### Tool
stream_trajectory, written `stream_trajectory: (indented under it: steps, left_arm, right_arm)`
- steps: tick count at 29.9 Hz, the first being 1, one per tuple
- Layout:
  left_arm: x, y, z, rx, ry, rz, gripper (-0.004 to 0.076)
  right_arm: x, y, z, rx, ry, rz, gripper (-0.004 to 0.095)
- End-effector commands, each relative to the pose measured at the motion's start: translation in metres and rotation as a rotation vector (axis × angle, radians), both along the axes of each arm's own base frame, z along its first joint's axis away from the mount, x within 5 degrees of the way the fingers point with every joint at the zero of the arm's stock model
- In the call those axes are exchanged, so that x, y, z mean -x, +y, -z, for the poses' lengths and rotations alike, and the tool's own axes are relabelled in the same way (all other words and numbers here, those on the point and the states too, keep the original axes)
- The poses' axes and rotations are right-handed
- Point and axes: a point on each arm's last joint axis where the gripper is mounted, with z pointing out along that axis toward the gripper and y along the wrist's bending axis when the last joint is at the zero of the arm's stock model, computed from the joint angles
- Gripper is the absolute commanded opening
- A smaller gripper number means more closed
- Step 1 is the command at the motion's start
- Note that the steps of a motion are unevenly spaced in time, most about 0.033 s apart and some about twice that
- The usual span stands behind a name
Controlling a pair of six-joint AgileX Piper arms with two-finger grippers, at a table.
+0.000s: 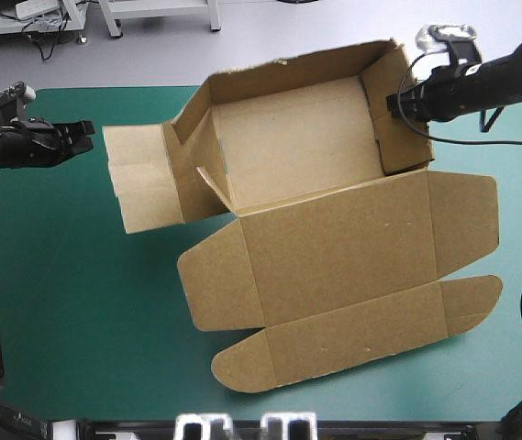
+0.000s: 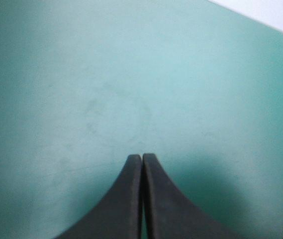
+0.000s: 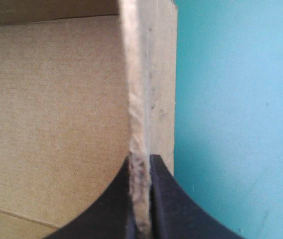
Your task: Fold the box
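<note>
The table (image 1: pixel 105 312) is spread with a teal-green cover (image 2: pixel 81 74), which lies flat and smooth up to the far edge and the rounded far left corner. Seen close, the cover carries faint smudges and a dim curved mark, with a soft shadow across it.

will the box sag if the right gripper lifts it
The box has walls standing unaided, so probably stiff. Its flat lid would likely droop at the creases. Pinched by the right gripper at one edge, it may swing.
</note>
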Motion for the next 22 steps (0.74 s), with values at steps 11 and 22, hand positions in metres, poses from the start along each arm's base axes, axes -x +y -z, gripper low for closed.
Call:
stream_trajectory:
  steps: [11,22]
  left_arm:
    - [-0.006,-0.020,-0.037,0.595,-0.312,0.350,-0.0010]
    - [0.013,-0.050,-0.070,0.646,-0.405,0.433,-0.0009]
  right_arm:
    - [0.056,0.000,-0.103,-0.228,-0.304,-0.051,-0.0023]
    - [0.052,0.000,-0.103,-0.239,-0.319,-0.036,-0.0022]
